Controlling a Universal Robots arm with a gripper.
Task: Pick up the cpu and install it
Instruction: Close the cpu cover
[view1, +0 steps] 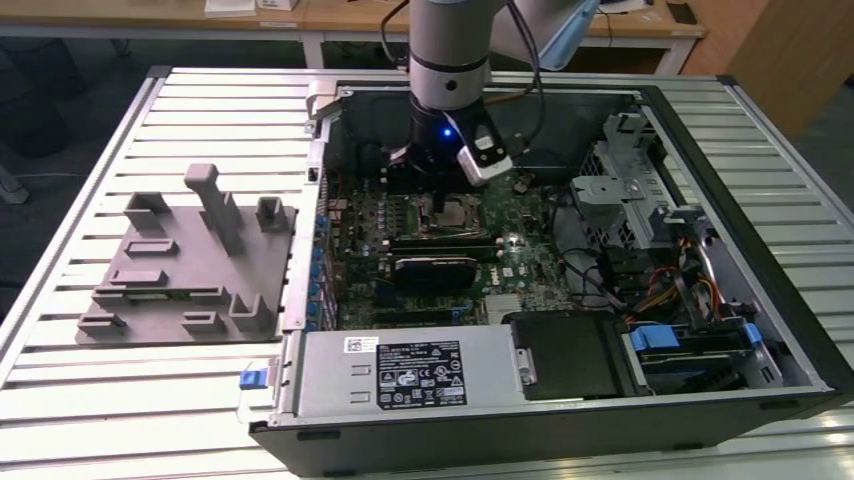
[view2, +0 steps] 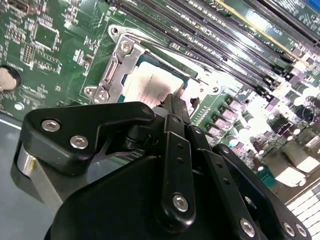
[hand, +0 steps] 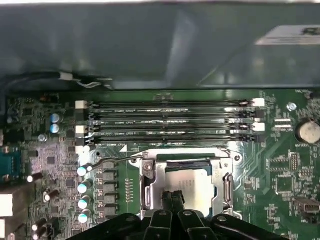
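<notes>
The cpu (hand: 192, 186) lies flat inside the metal-framed motherboard socket (hand: 149, 187), its silvery top plate showing in both wrist views (view2: 149, 85). In the exterior view the cpu (view1: 462, 211) sits mid-board inside the open computer case. My gripper (hand: 173, 199) hangs straight above it, its two black fingers pressed together with their tips at the cpu's top plate (view2: 175, 106). I cannot tell whether the tips touch the plate. The fingers hide part of the cpu's near edge. In the exterior view the gripper (view1: 449, 192) reaches down into the case just behind the socket.
A grey moulded tray (view1: 167, 285) lies on the slatted table at the exterior view's left. Memory slots (hand: 170, 120) run beside the socket. A black heatsink block (view1: 434, 270), a power supply (view1: 400, 372) and drive cages (view1: 641, 200) crowd the case.
</notes>
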